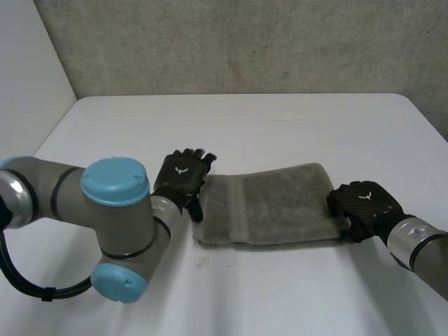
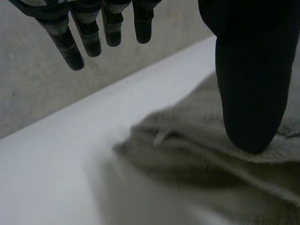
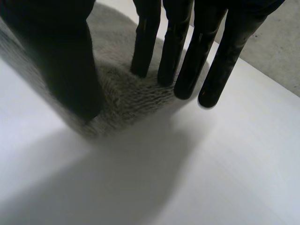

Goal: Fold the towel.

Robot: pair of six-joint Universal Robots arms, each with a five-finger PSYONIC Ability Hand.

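Observation:
The grey towel (image 1: 269,206) lies folded into a long band across the middle of the white table (image 1: 280,126). My left hand (image 1: 183,175) rests at the towel's left end, open. Its fingers (image 2: 89,37) stretch straight above the table, while its thumb (image 2: 251,84) touches the towel (image 2: 197,154) near the folded edge. At the towel's right end is my right hand (image 1: 364,206), half closed. There its bent fingers (image 3: 187,61) and thumb (image 3: 65,61) stand with their tips on the towel (image 3: 126,93) at its end corner.
A grey wall (image 1: 245,42) runs behind the table's far edge. A light panel (image 1: 28,77) stands at the left. My left arm's elbow (image 1: 115,231) sits low over the table's near left part.

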